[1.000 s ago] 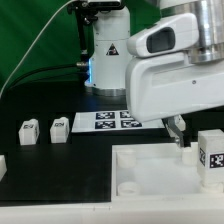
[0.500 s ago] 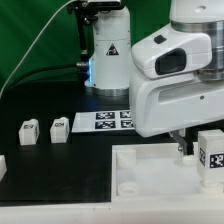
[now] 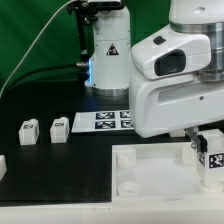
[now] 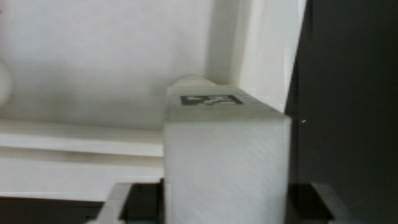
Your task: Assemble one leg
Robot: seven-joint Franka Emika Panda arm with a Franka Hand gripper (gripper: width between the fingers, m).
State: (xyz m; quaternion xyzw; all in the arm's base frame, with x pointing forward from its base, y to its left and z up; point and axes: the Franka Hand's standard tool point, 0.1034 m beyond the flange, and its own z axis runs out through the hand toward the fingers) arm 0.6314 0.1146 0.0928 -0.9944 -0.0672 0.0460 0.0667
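A leg [image 3: 212, 156], a small white block with a black-and-white tag, stands upright on the large white panel [image 3: 150, 172] at the exterior view's right. My gripper [image 3: 197, 148] is low beside and around it. In the wrist view the leg [image 4: 228, 150] rises between my two fingers [image 4: 132, 203], with a finger against each side, so the gripper [image 4: 228, 208] is closed on it. Its tag [image 4: 208, 100] faces the camera. Two more legs [image 3: 29, 131] [image 3: 59, 127] stand on the black table at the exterior view's left.
The marker board [image 3: 112, 120] lies at the back middle in front of the robot base [image 3: 108, 55]. Another white part [image 3: 2, 166] pokes in at the exterior view's left edge. The panel has a round corner hole [image 3: 127, 186].
The arm has moved down and toward the exterior view's right, bringing the fingers down around the leg on the panel. The leg and other parts have not moved.
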